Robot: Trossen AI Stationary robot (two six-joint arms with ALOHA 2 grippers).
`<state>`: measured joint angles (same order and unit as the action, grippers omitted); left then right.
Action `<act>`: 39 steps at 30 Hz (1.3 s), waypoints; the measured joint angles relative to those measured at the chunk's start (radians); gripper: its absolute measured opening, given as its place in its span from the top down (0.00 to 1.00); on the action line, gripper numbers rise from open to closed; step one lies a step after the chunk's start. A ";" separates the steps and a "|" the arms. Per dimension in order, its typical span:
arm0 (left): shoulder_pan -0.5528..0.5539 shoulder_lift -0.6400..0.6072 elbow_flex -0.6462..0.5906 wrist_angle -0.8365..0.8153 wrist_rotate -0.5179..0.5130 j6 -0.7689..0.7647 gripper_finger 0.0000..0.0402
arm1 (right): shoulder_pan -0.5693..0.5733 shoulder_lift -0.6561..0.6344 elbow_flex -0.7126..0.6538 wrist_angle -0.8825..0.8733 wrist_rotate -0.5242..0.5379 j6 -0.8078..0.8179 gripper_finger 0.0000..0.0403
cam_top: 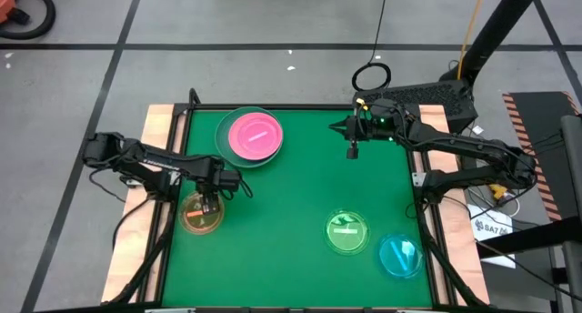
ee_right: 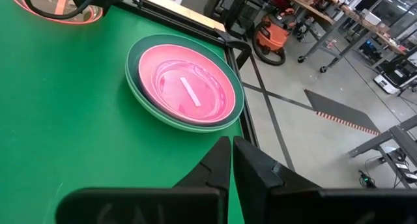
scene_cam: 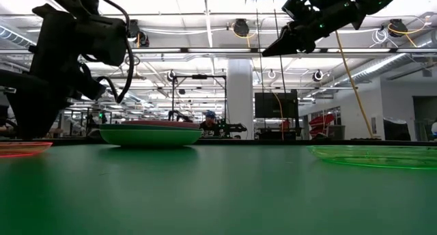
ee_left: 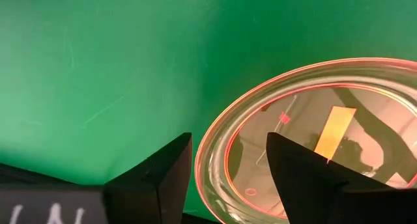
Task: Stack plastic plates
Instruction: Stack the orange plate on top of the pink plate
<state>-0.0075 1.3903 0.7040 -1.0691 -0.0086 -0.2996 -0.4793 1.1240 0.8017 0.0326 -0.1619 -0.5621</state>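
Left gripper (cam_top: 208, 204) released, fingers spread, hovering over the amber small plate (cam_top: 201, 213) at the table's (cam_top: 291, 195) left edge; in the left wrist view one finger (ee_left: 156, 178) sits outside the amber plate's rim (ee_left: 215, 133), the other over its inside. Plate lies flat on the green mat, not lifted. Plates are round, so no long axis and no pointing direction; all lie flat, open face up.

Pink plate (cam_top: 254, 136) sits on top of a stack of larger plates near the far left-centre of the table, green rim (ee_right: 140, 94) showing below it. Small green plate (cam_top: 347, 233) front right-centre, cyan plate (cam_top: 399, 256) just beside it, nearer the front-right corner, apart from each other.

Right gripper (cam_top: 353, 149) clenched, holding nothing, raised above the far right part of the table
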 joint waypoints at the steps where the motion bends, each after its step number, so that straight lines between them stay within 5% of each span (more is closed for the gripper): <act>1: 0.000 0.000 0.000 0.000 0.000 0.000 0.49 | 0.000 0.000 0.000 0.000 0.000 0.000 0.97; 39: -0.028 0.000 0.000 0.094 0.064 0.010 0.49 | -0.006 0.000 0.000 -0.016 0.000 0.000 0.97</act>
<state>-0.0351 1.3903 0.7040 -0.9752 0.0551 -0.2895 -0.4854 1.1240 0.8021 0.0170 -0.1616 -0.5617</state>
